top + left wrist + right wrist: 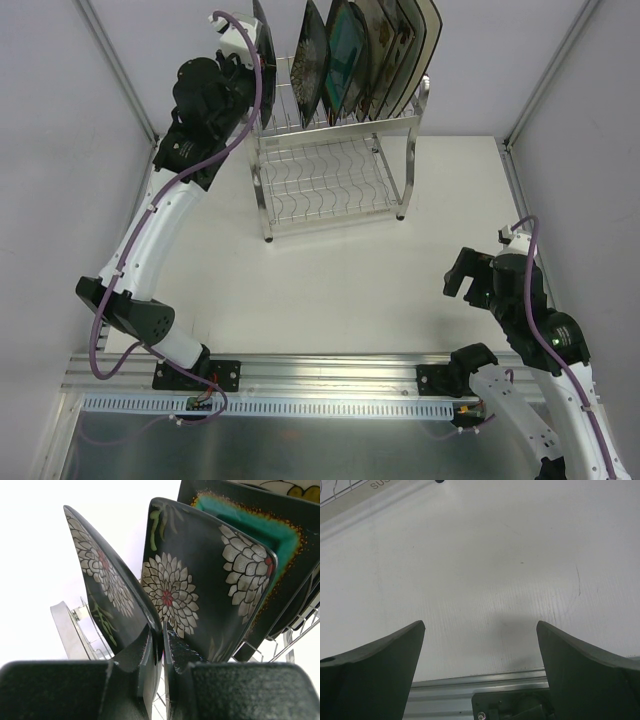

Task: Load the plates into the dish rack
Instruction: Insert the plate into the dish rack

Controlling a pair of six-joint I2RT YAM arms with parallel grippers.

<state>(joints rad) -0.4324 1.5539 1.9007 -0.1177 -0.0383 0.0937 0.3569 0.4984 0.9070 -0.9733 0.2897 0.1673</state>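
Top external: high behind arm bases, angled down, wide; whole tabletop (330, 290), dish rack (330, 180) at far edge. Left wrist: very close, looks up past left fingers (135, 665) at plates (170, 590); plates shared with top view. Right wrist: close, looks down between right fingers (370, 670) at tabletop, aluminium rail (470, 686).

At twelve o'clock on the matt white table (330, 290), which is faintly scuffed, the dish rack (335, 129) is thin chrome wire with a mirror shine. The dark flowered plate (107, 590) and the teal plate (260, 530) at its two o'clock both carry a smooth, glossy glaze, speckled along the teal rim. The fingers (137, 665) of the left gripper (163, 630) are black, matt and finely grained like moulded plastic, the right gripper (480, 670) at four o'clock has the same dull dark finish, and at six o'clock the rail (330, 370) is bare brushed metal.
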